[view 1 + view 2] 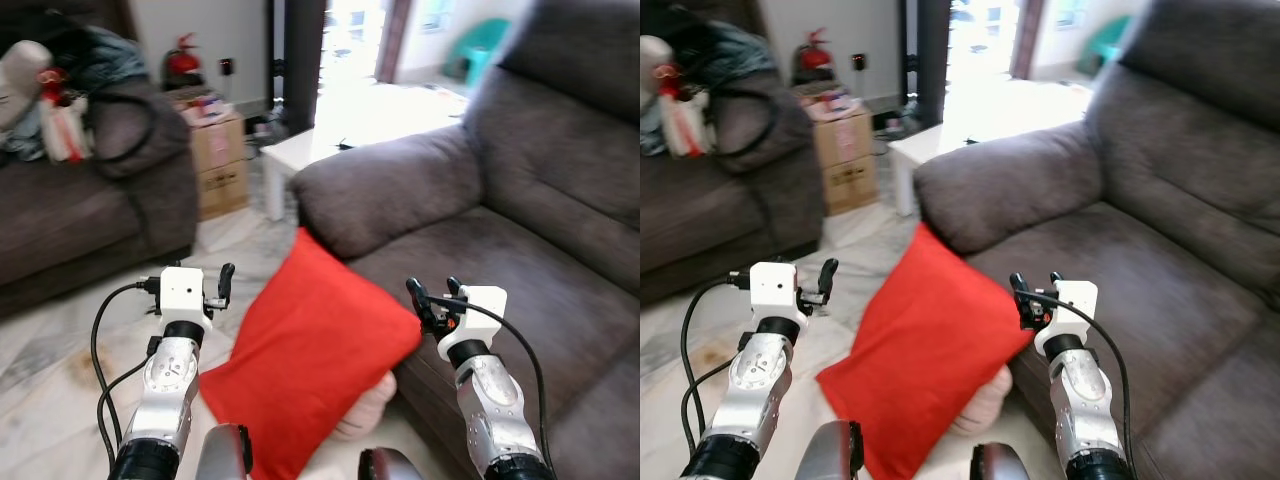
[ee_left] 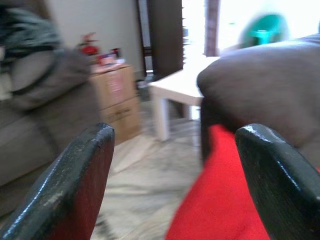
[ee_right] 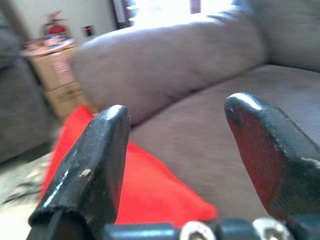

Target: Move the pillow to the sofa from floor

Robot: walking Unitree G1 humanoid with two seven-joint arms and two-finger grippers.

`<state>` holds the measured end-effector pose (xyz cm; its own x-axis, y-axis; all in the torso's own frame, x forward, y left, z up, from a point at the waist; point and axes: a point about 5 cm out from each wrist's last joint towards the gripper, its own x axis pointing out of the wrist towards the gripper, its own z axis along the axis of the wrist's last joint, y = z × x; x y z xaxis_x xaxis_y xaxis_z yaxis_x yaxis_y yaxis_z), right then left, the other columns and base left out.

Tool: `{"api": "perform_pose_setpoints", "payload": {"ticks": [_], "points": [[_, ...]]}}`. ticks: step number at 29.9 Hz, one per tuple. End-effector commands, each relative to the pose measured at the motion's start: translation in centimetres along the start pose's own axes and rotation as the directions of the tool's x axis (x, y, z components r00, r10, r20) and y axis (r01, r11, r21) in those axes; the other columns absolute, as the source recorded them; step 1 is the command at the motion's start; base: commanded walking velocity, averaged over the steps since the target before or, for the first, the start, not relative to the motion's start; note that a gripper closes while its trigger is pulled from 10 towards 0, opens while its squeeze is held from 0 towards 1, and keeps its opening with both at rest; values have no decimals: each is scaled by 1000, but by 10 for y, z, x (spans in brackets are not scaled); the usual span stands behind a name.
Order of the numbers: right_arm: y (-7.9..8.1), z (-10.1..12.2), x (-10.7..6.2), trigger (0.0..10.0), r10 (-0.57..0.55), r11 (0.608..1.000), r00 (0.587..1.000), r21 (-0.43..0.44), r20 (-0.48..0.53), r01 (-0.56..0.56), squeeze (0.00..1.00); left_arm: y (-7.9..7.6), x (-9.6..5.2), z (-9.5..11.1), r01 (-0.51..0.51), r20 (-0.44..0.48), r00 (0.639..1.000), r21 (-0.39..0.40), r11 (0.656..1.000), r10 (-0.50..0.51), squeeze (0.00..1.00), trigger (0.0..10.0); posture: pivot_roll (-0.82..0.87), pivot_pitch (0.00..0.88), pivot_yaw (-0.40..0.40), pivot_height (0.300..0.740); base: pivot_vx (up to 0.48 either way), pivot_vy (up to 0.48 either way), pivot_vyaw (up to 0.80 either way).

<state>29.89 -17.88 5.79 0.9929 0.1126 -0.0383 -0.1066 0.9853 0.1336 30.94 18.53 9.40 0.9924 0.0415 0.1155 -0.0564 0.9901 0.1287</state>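
Leaning at centre of the left eye view, red pillow [image 1: 305, 350] against sofa [image 1: 520, 250] front, between left gripper [image 1: 226, 283] and right gripper [image 1: 432, 297]. Spread wide in both wrist views, fingers [image 2: 80, 185] around empty air.

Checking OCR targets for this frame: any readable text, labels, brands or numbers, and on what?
No text can be read.
Cardboard boxes: a reddish label on the front, too blurred to read.
Fire extinguisher: too small and blurred to read any marking.
Items on top of the boxes: blurred print, unreadable.
Red pillow, sofa, left gripper, right gripper: no lettering seen.
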Motion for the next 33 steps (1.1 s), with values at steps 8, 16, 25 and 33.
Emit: {"api": "perform_pose_setpoints", "payload": {"ticks": [8, 16, 25, 33], "points": [[-1, 3, 1, 10000, 1, 1000, 1000, -12, 14, -1, 0, -3, 3, 4, 3, 15, 1000, 6, 1000, -3, 0, 10000, 2, 0, -66, 611, 0, 0, -265], [0, 3, 1, 10000, 6, 1000, 1000, -16, 9, -6, 0, -2, 3, 5, -3, 20, 1000, 5, 1000, 3, 0, 10000, 2, 0, -67, 611, 0, 0, 0], [0, 2, 1, 10000, 15, 1000, 1000, -22, 5, -15, 0, -1, 3, 5, -18, 25, 1000, 9, 1000, 18, 0, 10000, 1, 0, -67, 611, 195, 0, 0], [4, 3, 0, 10000, 50, 998, 999, -34, 15, -50, 0, 1, 3, 5, -24, 25, 999, 13, 1000, 24, 0, 10000, 0, 0, -67, 611, 316, 0, 338]]}}
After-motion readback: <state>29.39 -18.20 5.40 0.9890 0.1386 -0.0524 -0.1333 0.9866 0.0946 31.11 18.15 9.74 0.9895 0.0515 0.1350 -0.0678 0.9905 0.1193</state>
